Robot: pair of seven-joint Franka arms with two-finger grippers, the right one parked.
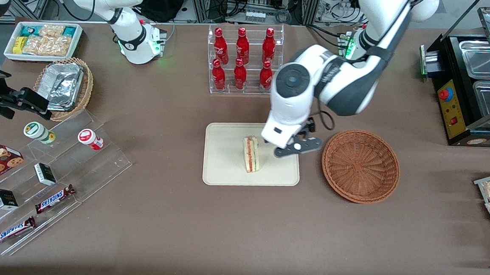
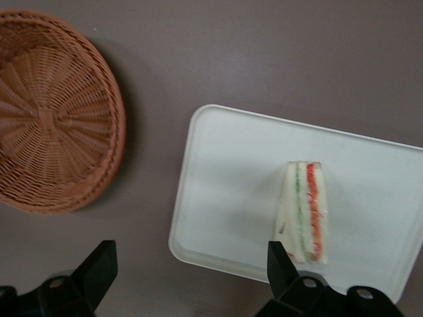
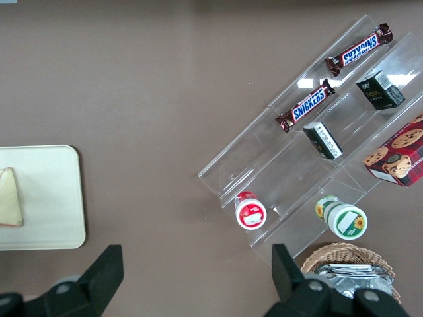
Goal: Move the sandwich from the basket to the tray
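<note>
— Sandwich [image 1: 251,154] lying where?
— Resting on the tray [image 1: 226,170], near its middle, standing on edge with the red and green filling layers facing up. Also showing in the wrist view [image 2: 303,212] on the tray [image 2: 225,191].
— And the basket [image 1: 360,166]?
— Sitting beside the tray toward the working arm's end of the table, holding nothing. Seen also from the wrist [image 2: 53,112].
— Gripper [image 2: 192,271]?
— Hovering above the tray's edge nearest the basket [image 1: 291,146], fingers [image 2: 99,264] spreading wide, gripping nothing.
— Anything else?
— Red bottles [image 1: 243,58] standing in a clear rack, farther from the front camera than the tray.
</note>
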